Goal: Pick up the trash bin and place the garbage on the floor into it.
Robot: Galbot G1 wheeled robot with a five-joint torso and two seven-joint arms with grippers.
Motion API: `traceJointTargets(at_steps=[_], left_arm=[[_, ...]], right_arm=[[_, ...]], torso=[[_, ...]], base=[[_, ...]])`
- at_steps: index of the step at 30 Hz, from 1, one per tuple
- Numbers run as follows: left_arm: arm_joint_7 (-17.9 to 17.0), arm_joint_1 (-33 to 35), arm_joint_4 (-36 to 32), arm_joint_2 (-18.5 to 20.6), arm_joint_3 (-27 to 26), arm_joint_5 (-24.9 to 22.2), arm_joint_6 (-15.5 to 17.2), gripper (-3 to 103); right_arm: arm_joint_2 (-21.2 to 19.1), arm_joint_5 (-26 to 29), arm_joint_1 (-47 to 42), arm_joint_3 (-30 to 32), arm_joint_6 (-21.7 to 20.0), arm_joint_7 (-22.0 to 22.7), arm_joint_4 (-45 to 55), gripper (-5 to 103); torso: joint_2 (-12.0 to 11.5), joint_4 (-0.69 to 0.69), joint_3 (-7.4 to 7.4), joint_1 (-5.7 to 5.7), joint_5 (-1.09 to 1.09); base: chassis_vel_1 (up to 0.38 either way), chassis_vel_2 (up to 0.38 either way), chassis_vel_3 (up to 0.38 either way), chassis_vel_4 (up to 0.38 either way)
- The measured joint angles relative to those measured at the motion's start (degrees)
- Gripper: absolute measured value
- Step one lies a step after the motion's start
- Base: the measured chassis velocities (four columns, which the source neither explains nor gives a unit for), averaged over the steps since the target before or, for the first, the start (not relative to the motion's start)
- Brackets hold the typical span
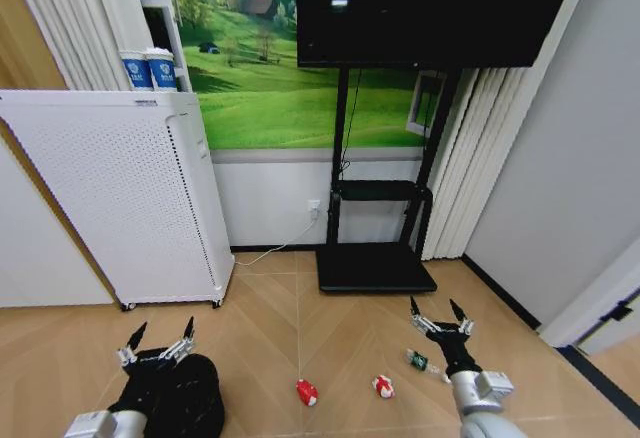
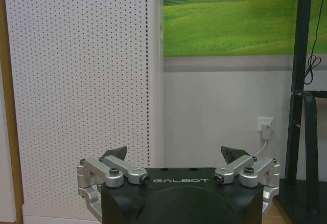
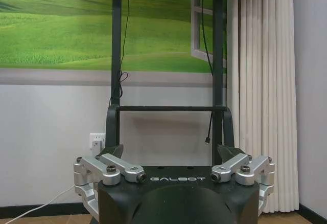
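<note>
demo room: tv stand [image 1: 375, 208], landscape mural [image 1: 270, 68]

- The floor [image 1: 270, 308] was light herringbone wood.
- On it lay two red-and-white litter pieces [image 1: 307, 392] [image 1: 383, 386] and a clear plastic bottle with a green label [image 1: 419, 361].
- The trash bin [image 1: 175, 398] stood near the white perforated cabinet [image 1: 120, 198].
- The black stand base [image 1: 375, 268] rested by the wall.

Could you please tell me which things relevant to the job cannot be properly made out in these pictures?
- Trash bin: head view, partly covered by the left gripper and arm, cut by the bottom edge; its opening is not visible.
- Green-labelled bottle: head view, just left of the right gripper; its label is too small.
- Two red-and-white pieces: too small to identify.
</note>
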Motion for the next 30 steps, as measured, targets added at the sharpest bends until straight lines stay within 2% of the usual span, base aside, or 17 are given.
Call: traceJointTargets(at_steps=[6,12,30], left_arm=[[-0.1,0.0,0.2,-0.2,0.1,0.2,0.0,100],[-0.6,0.1,0.4,-0.3,0.3,0.2,0.1,101],[-0.8,0.3,0.9,-0.4,0.5,0.3,0.3,99]], right_arm=[[0.0,-0.6,0.0,0.0,-1.4,0.9,0.0,100],[0.0,-1.9,0.3,-0.1,-2.7,3.7,0.0,100],[0.0,-1.9,0.7,-0.1,-1.2,4.5,-0.5,100]], torso=[[-1.4,0.0,-0.96,-0.39,0.0],[-2.9,0.0,-2.07,-0.81,0.0],[-6.4,0.0,-4.91,-1.52,0.0]], base=[[0.0,0.0,0.0,0.0],[0.0,0.0,0.0,0.0],[0.0,0.0,0.0,0.0]])
